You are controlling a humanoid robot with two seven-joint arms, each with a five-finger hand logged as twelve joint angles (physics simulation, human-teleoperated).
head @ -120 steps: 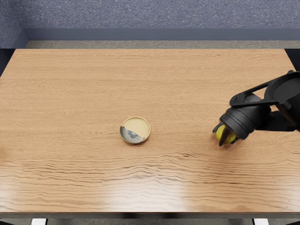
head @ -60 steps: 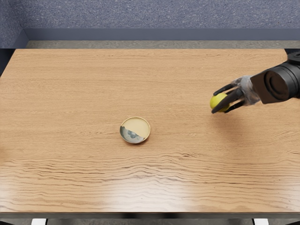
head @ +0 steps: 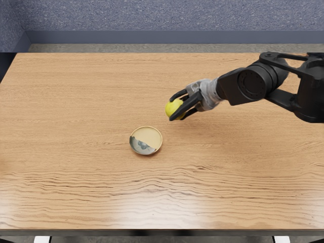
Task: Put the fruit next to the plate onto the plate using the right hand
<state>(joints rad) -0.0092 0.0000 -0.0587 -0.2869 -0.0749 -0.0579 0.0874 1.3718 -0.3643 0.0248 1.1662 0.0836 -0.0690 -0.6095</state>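
One fruit [head: 172,108] in right hand [head: 189,103], plate [head: 152,135] near

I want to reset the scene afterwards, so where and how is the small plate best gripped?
Probably pinch the plate by its right rim, coming from above on the right hand side: it lies flat and shallow on the table, leaving no wall to wrap, only the thin raised edge.

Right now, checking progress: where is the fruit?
In the head view, the fruit sits in the right hand, centre-right, just up and right of the plate.
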